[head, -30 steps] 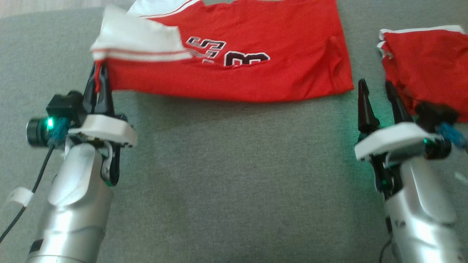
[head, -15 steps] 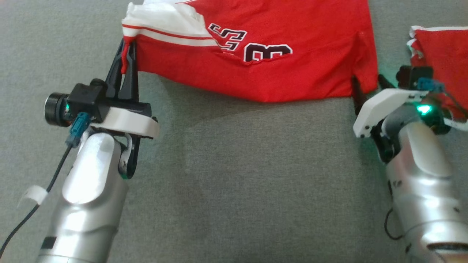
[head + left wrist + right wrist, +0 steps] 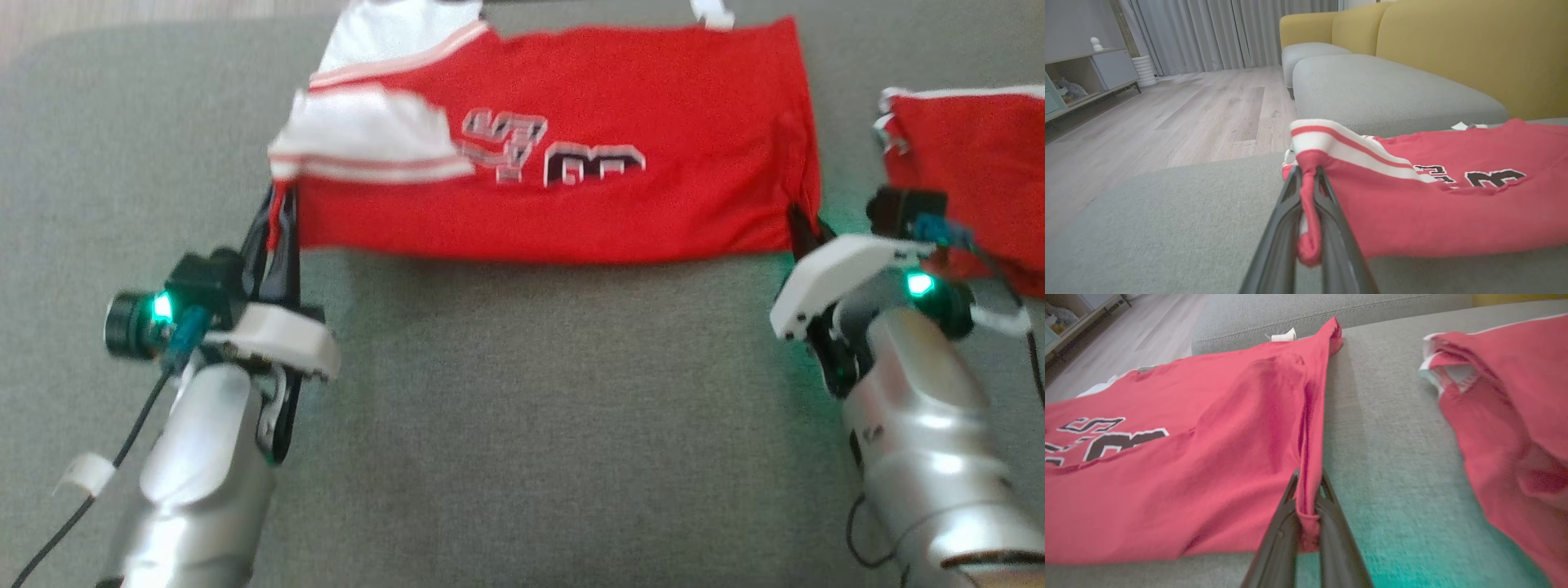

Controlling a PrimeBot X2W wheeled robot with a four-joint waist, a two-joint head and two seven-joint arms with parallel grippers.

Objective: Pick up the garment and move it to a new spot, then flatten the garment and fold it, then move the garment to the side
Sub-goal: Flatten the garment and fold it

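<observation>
Surface: grey cushion [image 3: 522, 425], wide and flat, used as the work area.
Garment: red garment [image 3: 571, 204] lies spread across the upper middle of the head view. Its near edge runs almost straight from left to right. The printed number lies on its side as seen from the robot's side.
Trim: white striped band [image 3: 367, 155] is bunched at the upper left of the cloth.
Left end effector: left end effector [image 3: 1308, 171] is pressed together on the near left corner. A roll of red hem sits between the fingers, just under the white band.
Right end effector: right end effector [image 3: 1309, 475] is pinching the near right corner, with the side seam running up from between the fingers.
Other cloth: second red piece [image 3: 971, 180] lies at the right edge, apart from the garment.
Step (judged): flatten-and-fold, with both near corners gripped and the edge drawn fairly taut between them.
Next move calls for (judged): laying the near edge flat on the cushion, then opening both grippers to let go of the corners.
Watch: the right arm passes near the second piece; keep clear of it.
</observation>
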